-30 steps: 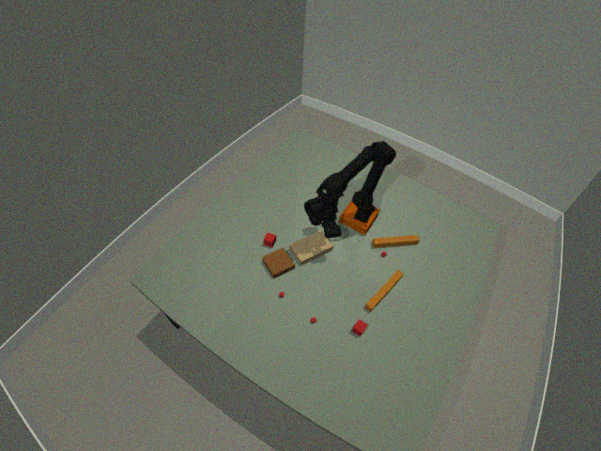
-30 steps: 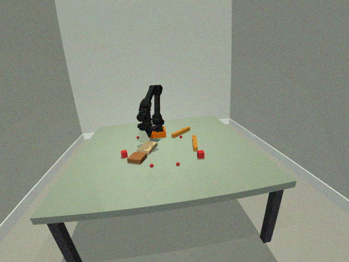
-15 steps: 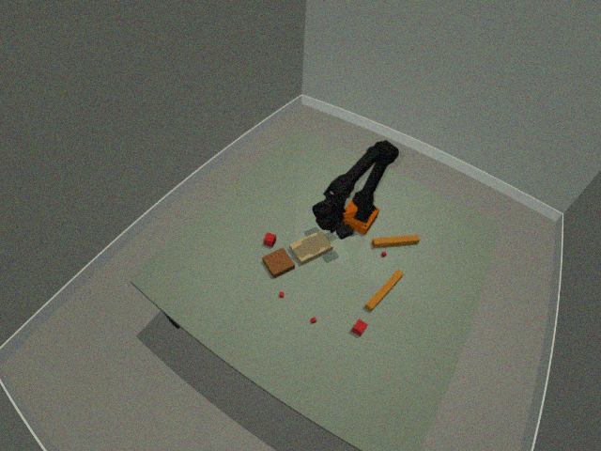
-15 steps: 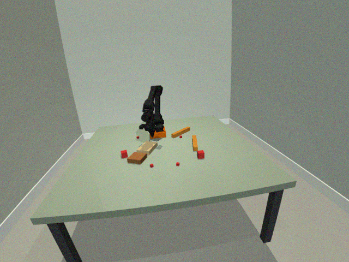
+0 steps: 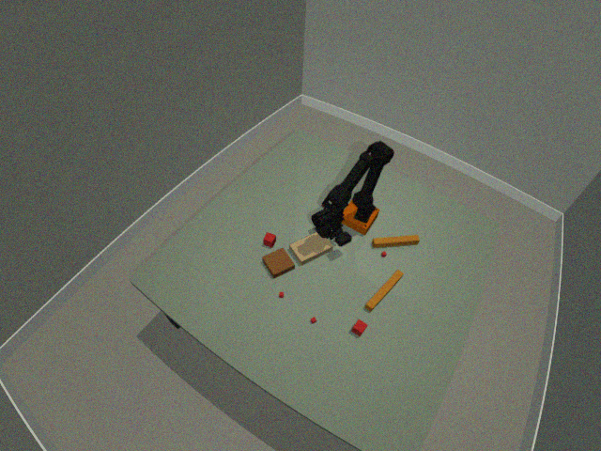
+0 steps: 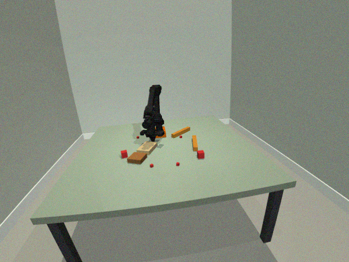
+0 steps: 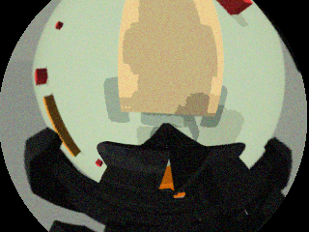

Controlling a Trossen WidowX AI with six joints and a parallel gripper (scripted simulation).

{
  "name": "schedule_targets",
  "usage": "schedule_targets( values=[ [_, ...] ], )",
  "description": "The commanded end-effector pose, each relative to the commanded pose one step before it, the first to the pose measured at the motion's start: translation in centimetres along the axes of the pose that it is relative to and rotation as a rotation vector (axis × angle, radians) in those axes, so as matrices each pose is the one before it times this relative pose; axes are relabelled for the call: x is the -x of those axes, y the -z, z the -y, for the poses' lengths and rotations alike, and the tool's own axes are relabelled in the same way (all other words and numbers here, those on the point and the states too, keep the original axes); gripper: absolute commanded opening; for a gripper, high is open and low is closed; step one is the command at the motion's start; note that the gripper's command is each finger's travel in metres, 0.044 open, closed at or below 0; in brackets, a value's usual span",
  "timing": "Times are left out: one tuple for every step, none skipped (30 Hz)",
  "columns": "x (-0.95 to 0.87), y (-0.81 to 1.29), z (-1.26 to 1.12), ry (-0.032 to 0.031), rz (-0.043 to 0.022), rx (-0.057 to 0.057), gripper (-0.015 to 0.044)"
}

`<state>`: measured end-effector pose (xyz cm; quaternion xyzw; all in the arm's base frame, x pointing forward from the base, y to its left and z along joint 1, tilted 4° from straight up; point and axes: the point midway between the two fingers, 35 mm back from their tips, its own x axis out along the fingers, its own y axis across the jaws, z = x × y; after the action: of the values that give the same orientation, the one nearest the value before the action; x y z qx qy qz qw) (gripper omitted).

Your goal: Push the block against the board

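The square brown block [image 5: 278, 262] [image 6: 137, 158] lies flat near the far end of the light tan board [image 5: 310, 247] [image 6: 147, 147] [image 7: 169, 58]. A narrow gap shows between them in the top view, and their facing edges look roughly parallel. Whether their side edges are even is hard to tell. The block is out of the wrist view. My gripper [image 6: 152, 140] [image 7: 165, 126] is shut and empty, just beyond the board's end nearest the arm's base. The wrist view shows the fingertips a little short of that end. Whether they touch the board is not clear.
A red cube [image 5: 269, 239] [image 6: 124, 154] lies beside the block and board. Two orange bars [image 5: 395, 241] [image 5: 384, 289] [image 6: 180, 132] [image 6: 194, 142] and another red cube [image 5: 360, 327] [image 6: 200, 154] lie on the other side. Several tiny red cubes [image 5: 281, 294] [image 5: 313, 319] [image 6: 178, 164] are scattered about.
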<state>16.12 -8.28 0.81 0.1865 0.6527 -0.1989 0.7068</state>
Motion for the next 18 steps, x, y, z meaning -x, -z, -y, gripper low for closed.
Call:
schedule_targets(
  values=[
    [0.000, -0.417, 0.070, 0.00526, 0.00268, 0.0064, 0.0000],
    [0.006, -0.092, -0.001, 0.00000, 0.00007, 0.0000, 0.0000],
    [0.006, -0.092, -0.001, 0.00000, 0.00007, 0.0000, 0.0000],
    [0.006, -0.092, -0.001, 0.00000, 0.00007, 0.0000, 0.0000],
    [0.005, -0.092, -0.001, 0.00000, 0.00007, 0.0000, 0.0000],
    [0.005, -0.092, -0.001, 0.00000, 0.00007, 0.0000, 0.0000],
    [0.004, -0.092, -0.001, 0.00000, 0.00007, 0.0000, 0.0000],
    [0.004, -0.092, -0.001, 0.00000, 0.00007, 0.0000, 0.0000],
    [0.004, -0.092, -0.001, 0.00000, 0.00007, 0.0000, 0.0000],
    [0.003, -0.092, 0.000, 0.00000, 0.00007, 0.0000, 0.0000],
    [0.003, -0.092, 0.000, 0.00000, 0.00007, 0.0000, 0.0000],
    [0.003, -0.093, 0.000, 0.00000, 0.00007, 0.0000, 0.0000],
    [0.002, -0.093, 0.000, 0.00000, 0.00007, 0.0000, 0.0000],
    [0.002, -0.093, 0.000, 0.00000, 0.00007, 0.0000, 0.0000],
    [0.001, -0.093, 0.000, 0.00000, 0.00007, 0.0000, 0.0000],
    [0.001, -0.093, 0.000, 0.00000, 0.00007, 0.0000, 0.0000],
    [0.001, -0.093, 0.000, 0.00000, 0.00007, 0.0000, 0.0000],
    [0.000, -0.093, 0.000, 0.00000, 0.00007, 0.0000, 0.0000]
  ],
)
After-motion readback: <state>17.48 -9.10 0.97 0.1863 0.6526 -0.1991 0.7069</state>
